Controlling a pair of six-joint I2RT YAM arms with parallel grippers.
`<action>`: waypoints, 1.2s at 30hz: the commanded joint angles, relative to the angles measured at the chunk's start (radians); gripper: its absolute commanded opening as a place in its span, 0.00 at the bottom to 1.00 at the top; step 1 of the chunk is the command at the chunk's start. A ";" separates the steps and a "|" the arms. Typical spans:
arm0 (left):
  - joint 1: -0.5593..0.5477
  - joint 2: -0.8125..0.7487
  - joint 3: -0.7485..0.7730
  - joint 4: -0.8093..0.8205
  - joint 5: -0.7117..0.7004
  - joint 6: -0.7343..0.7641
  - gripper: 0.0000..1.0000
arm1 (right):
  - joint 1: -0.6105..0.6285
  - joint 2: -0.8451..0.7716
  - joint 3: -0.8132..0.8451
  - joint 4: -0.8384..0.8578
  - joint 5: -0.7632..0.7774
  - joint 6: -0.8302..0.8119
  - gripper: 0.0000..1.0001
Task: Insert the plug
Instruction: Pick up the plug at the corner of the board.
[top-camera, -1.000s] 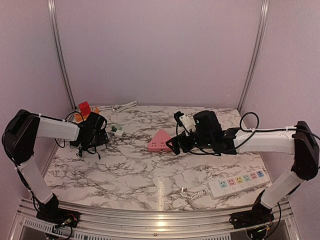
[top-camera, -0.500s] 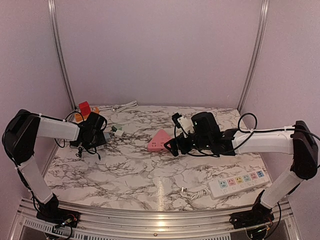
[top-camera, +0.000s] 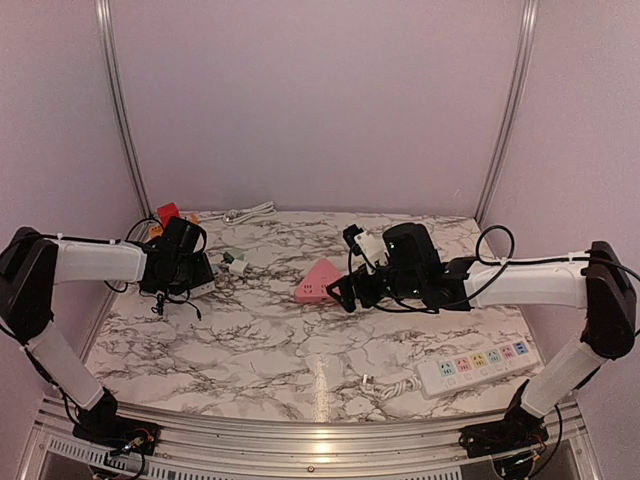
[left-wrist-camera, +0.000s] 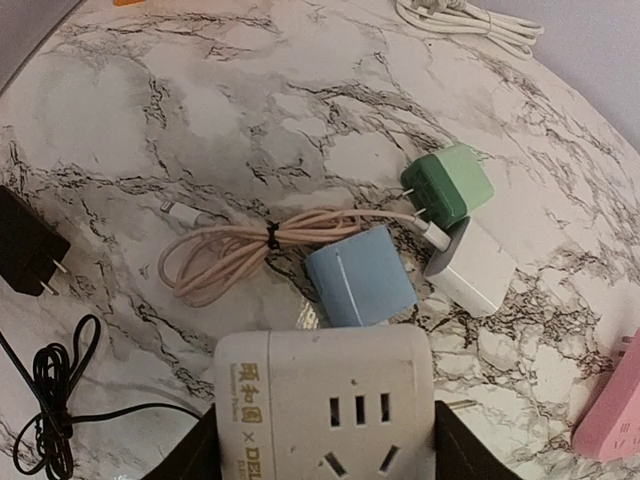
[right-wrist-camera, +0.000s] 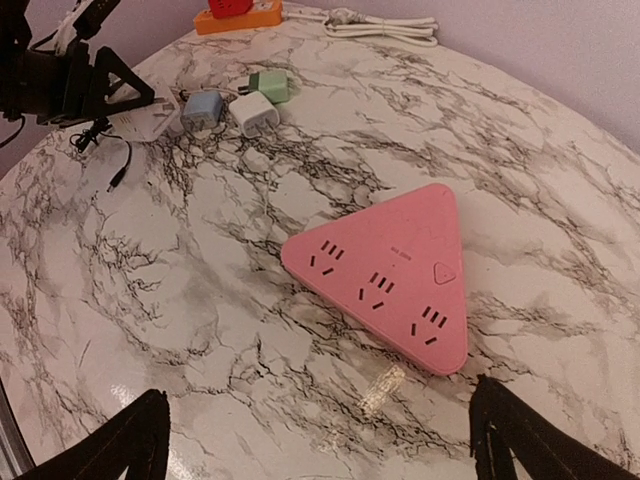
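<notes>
My left gripper (top-camera: 188, 274) is shut on a white cube socket (left-wrist-camera: 325, 400), its fingers (left-wrist-camera: 190, 455) on either side, at the table's left. Just beyond it lie a blue plug (left-wrist-camera: 360, 275), a white plug (left-wrist-camera: 472, 268) and a green plug (left-wrist-camera: 450, 185), next to a coiled pink cable (left-wrist-camera: 230, 255). My right gripper (top-camera: 345, 292) is open and empty, hovering near the pink triangular socket block (right-wrist-camera: 385, 270), which also shows in the top view (top-camera: 318, 281). The right wrist view also shows the three plugs (right-wrist-camera: 253, 114) and the left gripper (right-wrist-camera: 75, 80).
A white power strip with coloured sockets (top-camera: 478, 362) lies at the front right. A red and orange block (top-camera: 165, 215) and a coiled white cable (top-camera: 245, 212) sit at the back left. A black adapter (left-wrist-camera: 25, 240) and a thin black cable (left-wrist-camera: 50, 390) lie left of the cube socket.
The left arm's elbow has swung outward and the left gripper closed on the cube socket and rose slightly. The right gripper edged a little left towards the pink block.
</notes>
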 joint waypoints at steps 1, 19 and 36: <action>0.001 -0.091 -0.023 0.055 0.078 -0.003 0.34 | 0.010 -0.004 0.031 0.046 -0.027 0.026 0.98; -0.049 -0.258 -0.095 0.304 0.474 0.131 0.37 | 0.010 -0.091 -0.059 0.168 -0.226 -0.009 0.99; -0.226 -0.265 -0.142 0.832 1.105 0.324 0.43 | -0.011 -0.111 -0.111 0.421 -0.675 0.241 0.98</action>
